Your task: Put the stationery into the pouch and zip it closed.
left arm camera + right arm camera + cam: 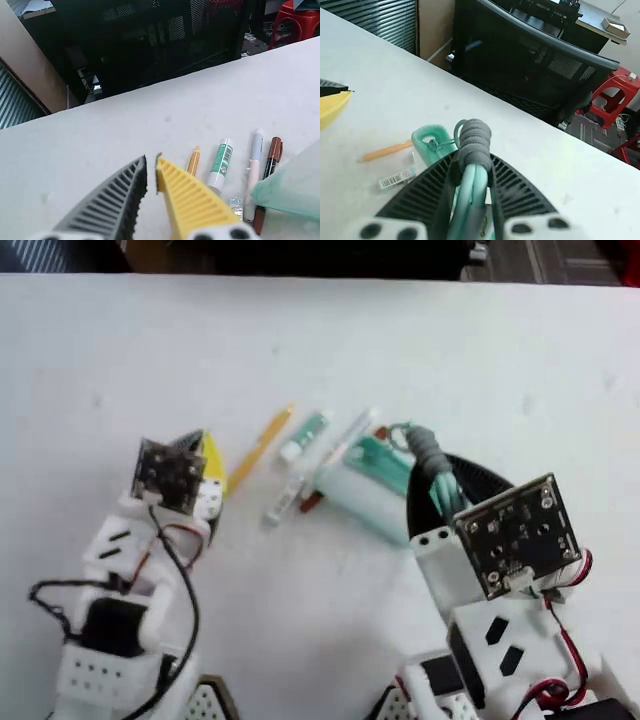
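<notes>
Fingers of the right gripper (473, 152) are clamped on a teal edge of the pouch (362, 492), which runs up between the two black ribbed jaws. A grey coiled wrap (474, 137) sits at their tips. The pouch lies on the white table (300, 340) just ahead of that arm, and its pale, see-through body slumps flat.

It looks like thin, soft plastic film: light, floppy and likely slick. A pinch on the bare wall would probably only crumple it. The stiffer zipper edge or an end tab seems the surer place to hold while the mouth is worked open.

Beside the pouch the stationery lies loose in a rough row: an orange pen (193, 161), a green-labelled tube (221, 162), a white pen (255, 167) and a brown pen (273, 157). All are slim, rigid and light, apt to roll, and best gripped across the barrel near the middle.

The left gripper (151, 164) hangs near the orange pen. Its grey and yellow fingers are drawn almost together, with a thin slit between them and nothing in it.
</notes>
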You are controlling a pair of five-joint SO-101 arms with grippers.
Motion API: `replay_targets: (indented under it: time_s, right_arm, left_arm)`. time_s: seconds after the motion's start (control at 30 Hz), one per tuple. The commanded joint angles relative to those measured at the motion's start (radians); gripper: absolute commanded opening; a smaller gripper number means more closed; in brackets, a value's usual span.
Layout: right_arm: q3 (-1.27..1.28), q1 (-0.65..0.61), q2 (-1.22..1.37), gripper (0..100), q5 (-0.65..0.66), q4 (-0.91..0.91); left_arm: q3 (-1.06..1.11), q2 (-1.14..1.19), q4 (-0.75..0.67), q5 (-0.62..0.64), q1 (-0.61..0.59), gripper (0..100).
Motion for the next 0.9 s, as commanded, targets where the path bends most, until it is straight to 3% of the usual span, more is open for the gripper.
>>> replay_targets:
  time_s: [0.0,0.07,0.23,0.33,0.53,0.7,0.87]
  right_arm:
    - [-0.078,-0.008,-0.001,1.7,-0.006,0.067]
    - [-0.127,-0.008,-0.001,1.7,-0.005,0.104]
    - [-0.176,-0.008,-0.001,1.7,-0.005,0.163]
    - [-0.175,-0.008,-0.013,1.6,-0.005,0.166]
    - [-0.172,-0.010,-0.087,1.6,-0.005,0.166]
    - [-0.091,-0.085,-0.125,1.6,-0.009,0.166]
    - [0.018,-0.165,-0.176,1.6,-0.005,0.166]
  left_arm:
    - [-0.172,-0.019,0.169,0.049,0.013,22]
    - [-0.195,-0.019,0.199,0.055,0.036,23]
    - [-0.256,-0.019,0.310,-0.166,0.214,23]
    - [-0.299,-0.015,0.298,-0.190,0.245,23]
    - [-0.169,-0.013,-0.058,-0.107,0.243,19]
    - [0.048,-0.012,-0.402,-0.046,0.378,13]
    - [0.141,-0.010,-0.572,-0.038,0.430,8]
